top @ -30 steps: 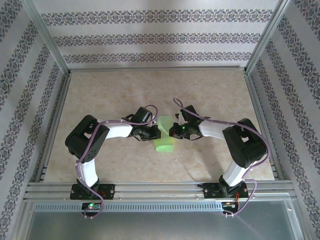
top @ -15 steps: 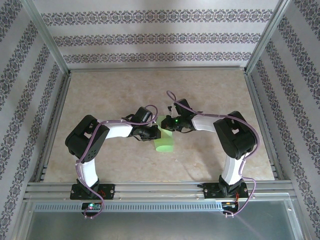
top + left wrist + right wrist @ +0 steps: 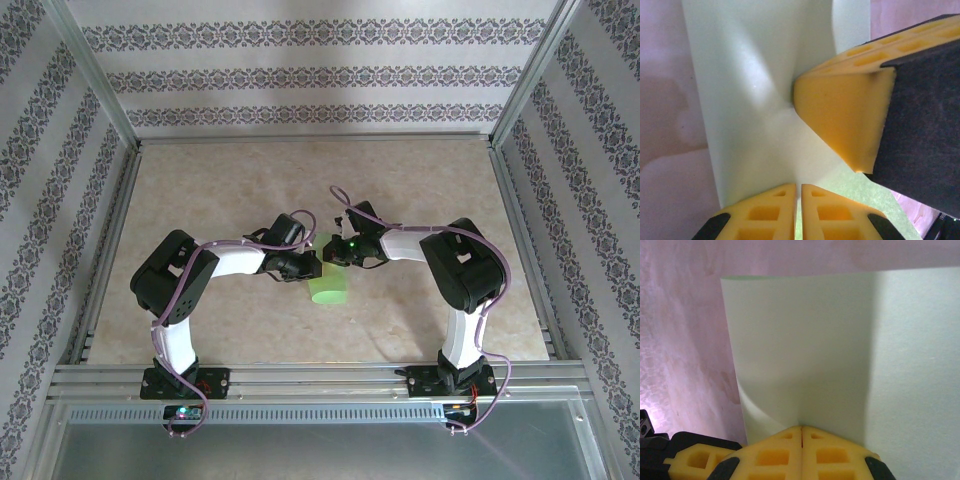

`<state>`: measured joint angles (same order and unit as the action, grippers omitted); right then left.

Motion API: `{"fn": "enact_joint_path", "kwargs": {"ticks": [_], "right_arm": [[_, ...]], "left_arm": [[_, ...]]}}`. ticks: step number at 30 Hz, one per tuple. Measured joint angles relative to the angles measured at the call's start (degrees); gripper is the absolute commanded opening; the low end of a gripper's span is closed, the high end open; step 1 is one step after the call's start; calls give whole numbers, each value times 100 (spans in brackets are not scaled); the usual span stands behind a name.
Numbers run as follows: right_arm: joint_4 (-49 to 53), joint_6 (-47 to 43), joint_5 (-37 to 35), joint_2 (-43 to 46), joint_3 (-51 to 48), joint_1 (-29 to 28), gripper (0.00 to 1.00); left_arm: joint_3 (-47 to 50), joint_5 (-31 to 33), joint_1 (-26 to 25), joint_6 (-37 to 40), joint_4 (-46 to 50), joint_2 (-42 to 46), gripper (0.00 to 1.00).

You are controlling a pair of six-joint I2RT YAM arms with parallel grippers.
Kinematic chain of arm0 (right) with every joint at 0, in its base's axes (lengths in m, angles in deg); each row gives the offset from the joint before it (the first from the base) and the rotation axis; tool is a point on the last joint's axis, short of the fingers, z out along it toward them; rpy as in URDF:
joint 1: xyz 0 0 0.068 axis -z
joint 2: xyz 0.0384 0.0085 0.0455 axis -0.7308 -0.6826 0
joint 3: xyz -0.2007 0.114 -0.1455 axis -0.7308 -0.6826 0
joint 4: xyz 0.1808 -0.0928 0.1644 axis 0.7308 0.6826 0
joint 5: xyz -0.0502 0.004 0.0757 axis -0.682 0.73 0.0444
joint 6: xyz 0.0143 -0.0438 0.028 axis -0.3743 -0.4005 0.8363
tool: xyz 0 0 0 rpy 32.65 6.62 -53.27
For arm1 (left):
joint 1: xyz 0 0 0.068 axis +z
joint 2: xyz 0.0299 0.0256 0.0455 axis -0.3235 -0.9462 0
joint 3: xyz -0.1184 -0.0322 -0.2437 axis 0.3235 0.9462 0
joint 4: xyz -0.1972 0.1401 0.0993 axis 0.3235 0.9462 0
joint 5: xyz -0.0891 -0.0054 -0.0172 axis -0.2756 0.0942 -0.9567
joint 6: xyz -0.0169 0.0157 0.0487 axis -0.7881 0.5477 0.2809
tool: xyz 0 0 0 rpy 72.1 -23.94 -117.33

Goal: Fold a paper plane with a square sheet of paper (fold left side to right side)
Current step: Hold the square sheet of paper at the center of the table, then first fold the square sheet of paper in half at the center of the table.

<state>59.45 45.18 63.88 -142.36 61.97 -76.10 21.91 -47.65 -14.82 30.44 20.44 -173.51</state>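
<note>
While the square sheet of thin light-green paper [image 3: 328, 287] lies where it did a second ago, in the middle of the beige marbled tabletop [image 3: 230, 190] between the two arms, it is not flat. It is loosely curled over on itself, with a pale far part and a brighter, rounded near part. What has changed is on the right. The right gripper [image 3: 336, 252] stood just beside the sheet's right edge a second ago. It has since swung left and toward the far side, its elbow drawing in with it, and now sits over the far part of the sheet. Its fingers are pressed fully together; seen from its own wrist, the paper bends up around their tips. From the left wrist, one of the right gripper's yellow foam fingers [image 3: 840, 115] digs into the paper, with shallow dents spreading from the tip. The left gripper [image 3: 311, 266] has not shifted from the sheet's left edge. Its fingers [image 3: 775, 217] are drawn almost together, leaving only a thin slit, and appear to pinch the paper there. I judge that the left-to-right fold is under way but not yet set, with the left side held over while the right gripper comes in to pin or flatten it. No sharp crease shows, so the plane is at an early stage.
</note>
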Motion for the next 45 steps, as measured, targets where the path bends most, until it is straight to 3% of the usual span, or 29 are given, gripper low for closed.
{"fn": "enact_joint_path", "kwargs": {"ticks": [36,45], "right_arm": [[173,-168,87,-31,63,0,0],[168,-170,90,-31,63,2,0]], "left_arm": [[944,-9,-302,168,68,789,12],[1036,-24,-365,101,555,1167,12]]}}
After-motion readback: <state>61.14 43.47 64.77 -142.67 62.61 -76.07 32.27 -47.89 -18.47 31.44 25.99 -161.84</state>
